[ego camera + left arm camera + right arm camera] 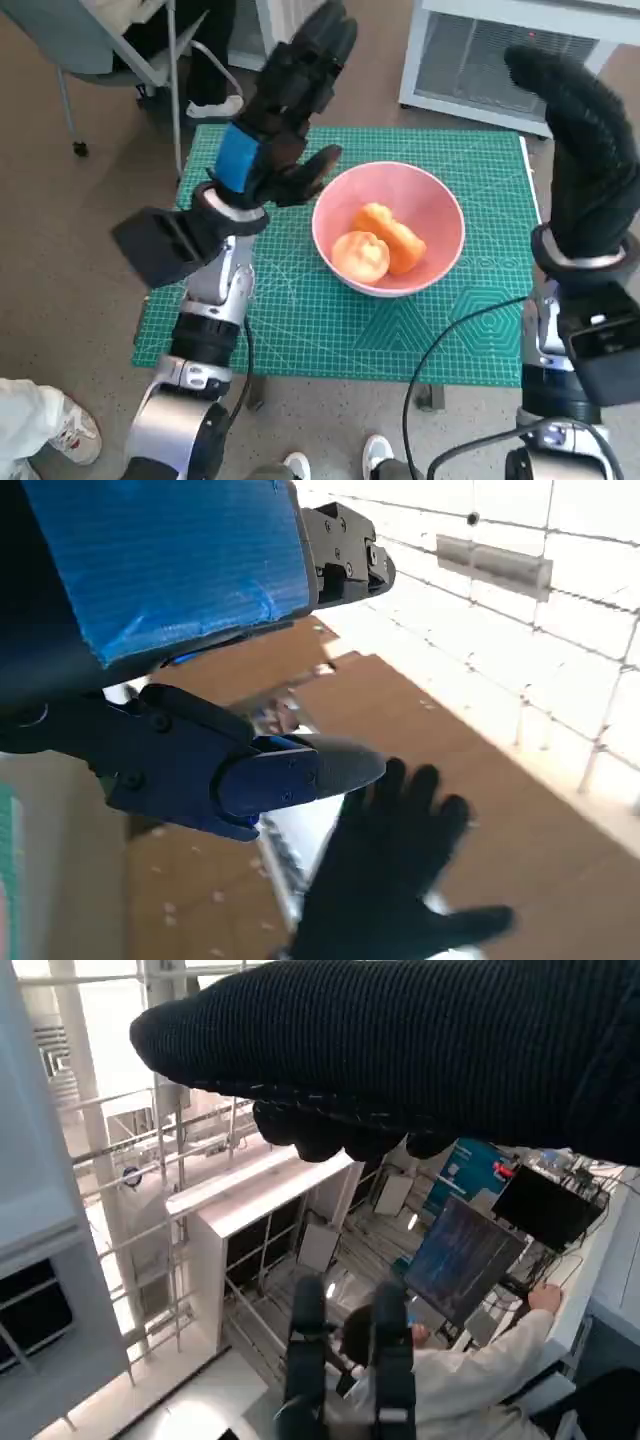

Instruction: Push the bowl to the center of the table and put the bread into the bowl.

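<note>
The surface (300,320), covered by a green cutting mat, is filling the middle of the head view, with bare mat lying open along its near edge and in both near corners. Beyond its far edge a white cabinet (500,60) is standing on the floor, and a chair (120,50) is standing off the far left corner.

The left hand (285,100) is hanging raised above the far left part of the mat, its black fingers (320,45) spread apart and grasping nothing; its thumb is pointing toward the bowl without touching it. In the left wrist view the blue-taped back is filling the upper part, with the fingers released.

The right hand (590,140) is standing upright above the right edge of the surface, well apart from the bowl. Its gloved fingers (560,85) are stretched upward, close together, and holding nothing; the left wrist view is showing them spread.

The pink bowl (440,215) is sitting near the middle of the mat, slightly toward the right and far side, with room open all around its rim.

The bread (385,240), two orange-brown pieces touching each other, is lying inside the bowl.

A person in white (470,1380) is sitting at a desk in the right wrist view.
</note>
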